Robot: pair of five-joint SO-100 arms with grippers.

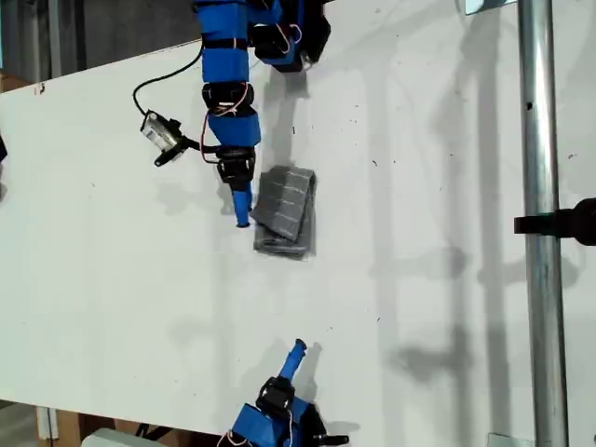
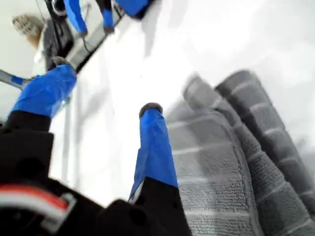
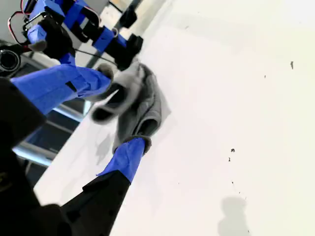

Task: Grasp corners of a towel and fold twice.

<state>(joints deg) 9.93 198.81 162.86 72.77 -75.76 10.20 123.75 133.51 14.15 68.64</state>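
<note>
The first arm is seen reaching down from the exterior view's top edge, with my first gripper point(image 1: 242, 212) lowered close to the surface, its blue fingers point(image 2: 153, 142) spread apart with nothing held between them. The second arm is seen at the exterior view's bottom edge, drawn back, with my second gripper point(image 1: 295, 353) pointed toward the first, its jaws parted and empty.

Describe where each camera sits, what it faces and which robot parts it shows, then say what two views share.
Exterior view: overhead, looking down on the white table, the folded towel, my first tool beside it, and my second tool near the view's lower edge.
First wrist view: rides my first tool, facing the towel close by; both its fingers show.
Second wrist view: rides my second tool, facing across the table to the towel and the first arm.
Shared: all three show the towel.
</note>
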